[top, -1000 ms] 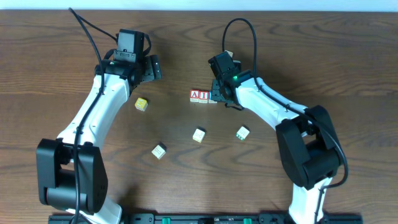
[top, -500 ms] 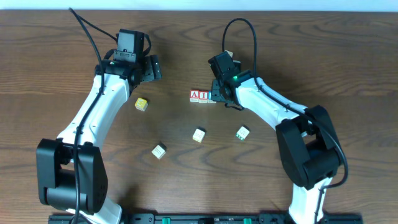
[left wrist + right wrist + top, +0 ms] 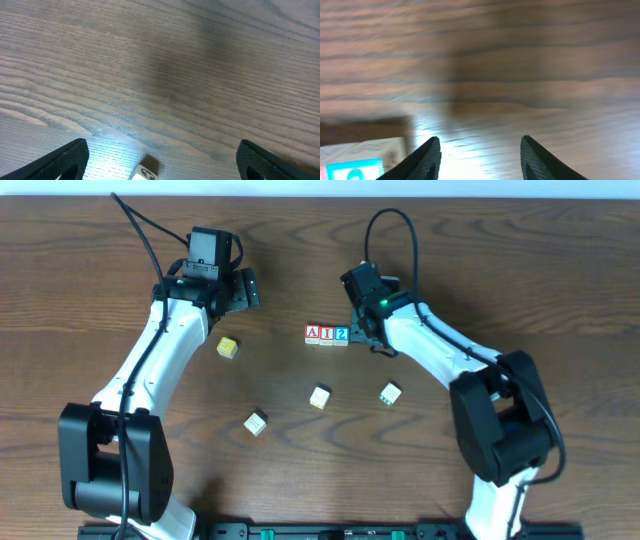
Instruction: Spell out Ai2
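Three small wooden cubes lie in a straight row on the tabletop (image 3: 480, 240), marked faces up and sides touching, reading A, I, 2. The "A" cube (image 3: 313, 333) and the "I" cube (image 3: 327, 333) each carry a red letter on a pale face, and the "2" cube (image 3: 342, 333) shows a blue numeral on white, framed in blue. The "2" cube sits just beside the right pincer (image 3: 368, 338), outside its spread fingers rather than between them; the "I" cube is one place farther from that pincer, and the "A" cube is farthest.
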Robot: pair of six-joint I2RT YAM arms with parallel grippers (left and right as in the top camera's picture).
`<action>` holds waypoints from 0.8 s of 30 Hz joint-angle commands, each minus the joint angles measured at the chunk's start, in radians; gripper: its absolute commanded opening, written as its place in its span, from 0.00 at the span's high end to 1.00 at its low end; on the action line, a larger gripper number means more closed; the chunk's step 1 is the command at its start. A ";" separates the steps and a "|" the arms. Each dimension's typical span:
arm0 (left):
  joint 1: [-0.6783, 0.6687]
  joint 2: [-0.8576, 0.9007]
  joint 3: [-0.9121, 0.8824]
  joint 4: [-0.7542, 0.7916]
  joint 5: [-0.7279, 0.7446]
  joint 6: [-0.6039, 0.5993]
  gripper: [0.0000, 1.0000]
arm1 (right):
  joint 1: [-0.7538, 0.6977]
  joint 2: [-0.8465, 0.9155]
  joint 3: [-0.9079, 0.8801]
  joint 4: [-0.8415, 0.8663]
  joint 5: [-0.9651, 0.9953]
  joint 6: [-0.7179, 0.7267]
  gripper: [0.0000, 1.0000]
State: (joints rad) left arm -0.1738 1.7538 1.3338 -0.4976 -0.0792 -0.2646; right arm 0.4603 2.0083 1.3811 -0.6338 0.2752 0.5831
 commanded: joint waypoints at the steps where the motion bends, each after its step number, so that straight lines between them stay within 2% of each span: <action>1: 0.003 0.002 0.014 -0.003 -0.013 0.006 0.05 | -0.031 -0.129 -0.004 -0.014 0.104 -0.008 0.60; 2: 0.003 0.002 0.014 -0.003 -0.014 0.006 0.05 | -0.035 -0.159 -0.011 -0.011 0.115 -0.016 0.75; 3: 0.003 0.002 0.014 -0.003 -0.013 0.006 0.05 | -0.039 -0.196 -0.027 -0.002 0.122 -0.016 0.75; 4: 0.003 0.002 0.014 -0.003 -0.013 0.006 0.04 | -0.045 -0.249 -0.061 0.027 0.129 -0.017 0.68; 6: 0.003 0.002 0.014 -0.003 -0.014 0.006 0.05 | -0.061 -0.348 -0.143 0.103 0.129 -0.046 0.36; 8: 0.003 0.002 0.014 -0.003 -0.014 0.006 0.04 | -0.080 -0.461 -0.247 0.190 0.129 -0.088 0.26; 9: 0.003 0.002 0.014 -0.003 -0.014 0.006 0.05 | -0.092 -0.526 -0.306 0.232 0.129 -0.116 0.11; 10: 0.003 0.002 0.014 -0.003 -0.013 0.006 0.05 | -0.101 -0.579 -0.352 0.259 0.128 -0.138 0.01; 12: 0.003 0.002 0.014 -0.003 -0.014 0.006 0.04 | -0.113 -0.678 -0.433 0.306 0.122 -0.188 0.01; 17: 0.003 0.002 0.014 -0.003 -0.013 0.006 0.05 | -0.133 -0.929 -0.696 0.566 -0.031 -0.477 0.01; 20: 0.003 0.002 0.014 -0.003 -0.013 0.006 0.04 | -0.162 -1.045 -0.829 0.701 -0.105 -0.533 0.01; 24: 0.003 0.002 0.014 -0.003 -0.014 0.006 0.05 | -0.249 -1.157 -0.945 0.778 -0.255 -0.533 0.01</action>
State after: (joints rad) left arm -0.1738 1.7538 1.3338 -0.4984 -0.0826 -0.2646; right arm 0.2691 0.9024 0.4934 0.1188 0.1699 0.1165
